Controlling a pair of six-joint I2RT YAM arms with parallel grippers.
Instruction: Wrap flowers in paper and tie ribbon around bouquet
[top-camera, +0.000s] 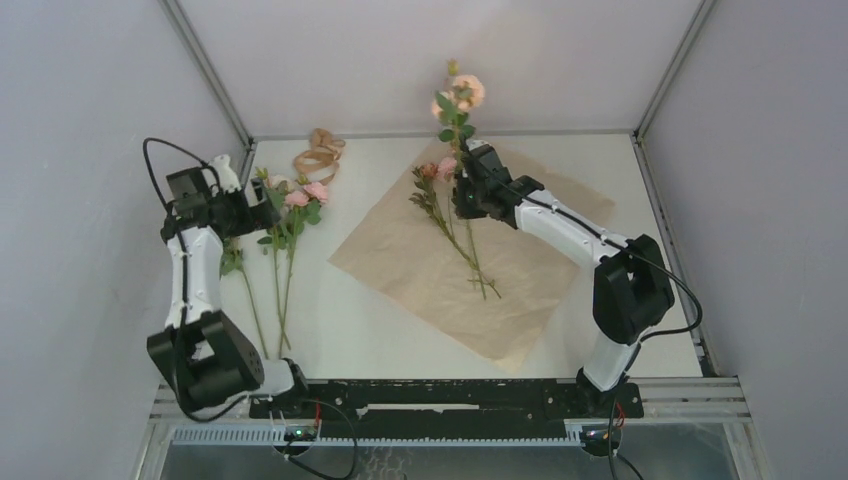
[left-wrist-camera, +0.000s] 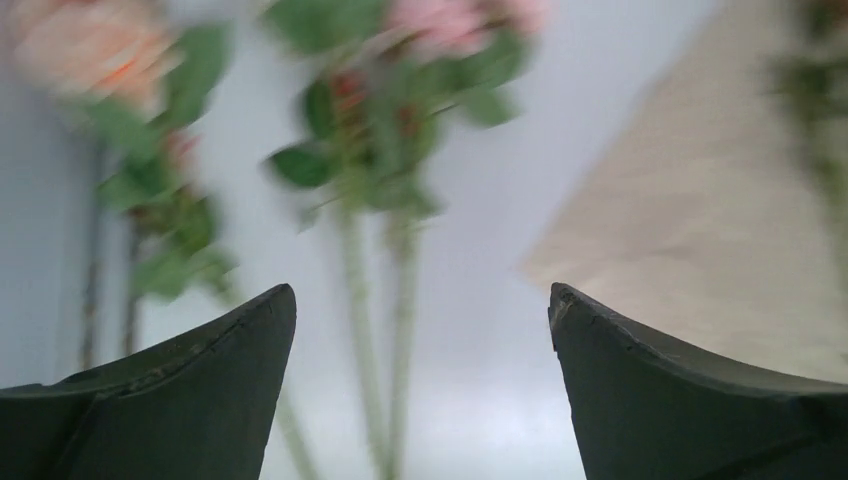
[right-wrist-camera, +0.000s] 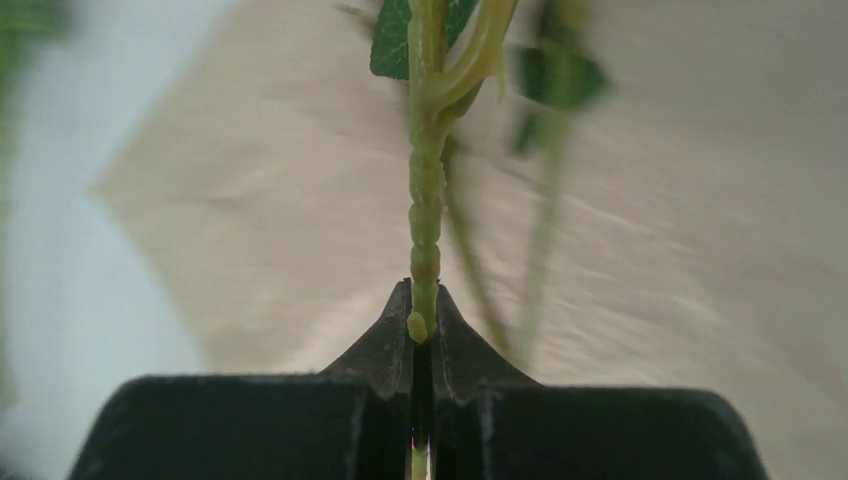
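the flowers are split up. one bunch of pink and pale roses lies on the bare white table to the left, heads toward the far side and long thin stems running back toward the near edge. a few more lie on the paper, their stems slanting across its middle. the paper is a large tan sheet spread flat on the right half of the table, turned so that one corner points at the near edge.

the right gripper hangs over the far part of the paper with its fingers pressed together on a single green stem. that stem stands nearly upright above the fingers and carries a peach rose high against the back wall. in the right wrist view the stem runs straight up out of the closed fingertips, with leaves and blurred paper behind it.

the left gripper sits just beside the left bunch with its fingers spread wide apart and nothing between them. its own camera looks down over blurred blooms and stems.

the ribbon lies curled in loops at the far edge of the table, near the heads of the left bunch and apart from the paper.
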